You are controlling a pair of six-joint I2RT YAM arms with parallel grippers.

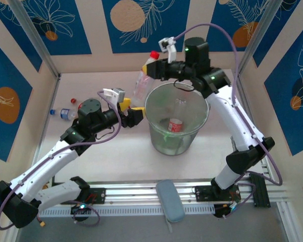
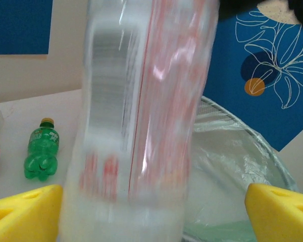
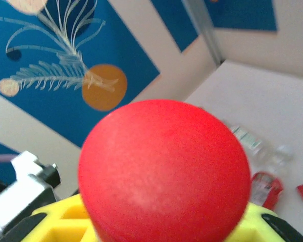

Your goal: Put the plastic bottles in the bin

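Red-capped bottle [image 3: 164,171] held in right claw [image 1: 151,68], just beside bin [image 1: 157,134] rim (outer side); left claw [image 1: 133,114] wide, near bottle.

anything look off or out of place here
Nothing looks spilled or broken. One oddity: the bottle held near its cap by the right gripper hangs tilted outside the far-left rim of the bin, not over the opening. Released there, it would likely miss.

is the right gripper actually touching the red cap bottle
Touching. In the top view the right gripper is clamped on the bottle just under its red cap; the right wrist view shows that cap seated between the yellow fingers.
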